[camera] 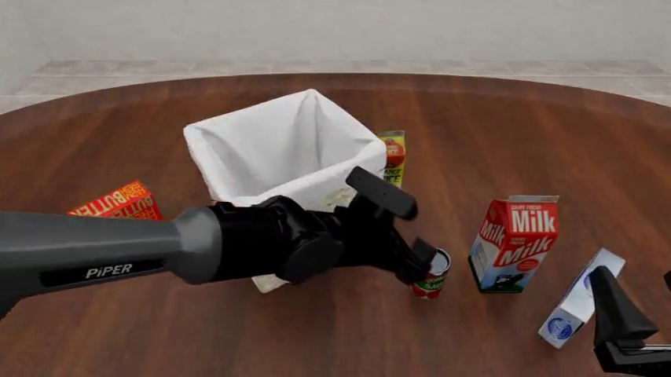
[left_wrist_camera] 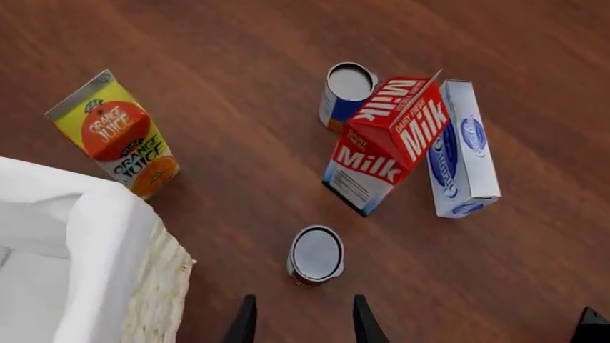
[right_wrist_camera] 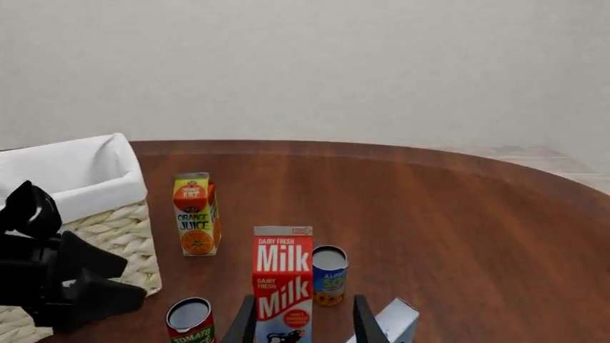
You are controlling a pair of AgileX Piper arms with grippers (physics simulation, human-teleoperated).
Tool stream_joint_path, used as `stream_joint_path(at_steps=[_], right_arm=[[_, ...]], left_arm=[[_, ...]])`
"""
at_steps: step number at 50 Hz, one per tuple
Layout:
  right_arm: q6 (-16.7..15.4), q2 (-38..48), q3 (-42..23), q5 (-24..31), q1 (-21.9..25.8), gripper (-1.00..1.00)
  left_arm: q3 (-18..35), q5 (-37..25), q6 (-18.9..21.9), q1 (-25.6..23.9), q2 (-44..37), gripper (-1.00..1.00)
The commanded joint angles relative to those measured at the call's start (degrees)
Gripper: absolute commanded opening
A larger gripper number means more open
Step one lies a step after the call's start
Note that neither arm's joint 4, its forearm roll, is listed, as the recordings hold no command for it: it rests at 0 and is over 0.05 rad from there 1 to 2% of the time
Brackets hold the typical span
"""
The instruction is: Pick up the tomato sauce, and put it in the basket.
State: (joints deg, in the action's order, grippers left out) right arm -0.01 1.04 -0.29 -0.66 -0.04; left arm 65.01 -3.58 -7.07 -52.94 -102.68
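Standing on the table: two cans including tomato sauce (left_wrist_camera: 316, 254), one basket (camera: 281, 149), both pincers apart

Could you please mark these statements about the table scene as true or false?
1. The tomato sauce stands upright on the table. True.
2. The tomato sauce lies inside the basket. False: it stands on the wood outside the basket, beside it.
3. The left pincer is open, with the can just ahead of its fingers. True.
4. The milk carton has tipped over. False: it stands upright.
5. The orange juice stands next to the basket. True.
6. The right pincer holds the blue can. False: that can stands free on the table behind the milk carton.
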Motion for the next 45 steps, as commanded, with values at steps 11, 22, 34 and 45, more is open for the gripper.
stream_joint_path(at_steps=[11, 22, 34, 45], right_arm=[[0.00, 0.00, 0.00, 0.00, 0.01, 1.00], [0.00, 0.00, 0.00, 0.00, 0.00, 1.00], [-0.01, 0.01, 0.00, 0.00, 0.00, 1.00], [0.03, 0.06, 0.00, -0.03, 0.00, 1.00]], left_arm=[[1.46, 2.45, -1.56, -0.96, -6.11, 1.00], [1.71, 3.36, -2.29, -1.05, -8.38, 1.00], [2.29, 4.12, -2.76, -1.19, -10.13, 1.00], [3.10, 4.41, -3.07, -1.64, -11.91, 1.00]])
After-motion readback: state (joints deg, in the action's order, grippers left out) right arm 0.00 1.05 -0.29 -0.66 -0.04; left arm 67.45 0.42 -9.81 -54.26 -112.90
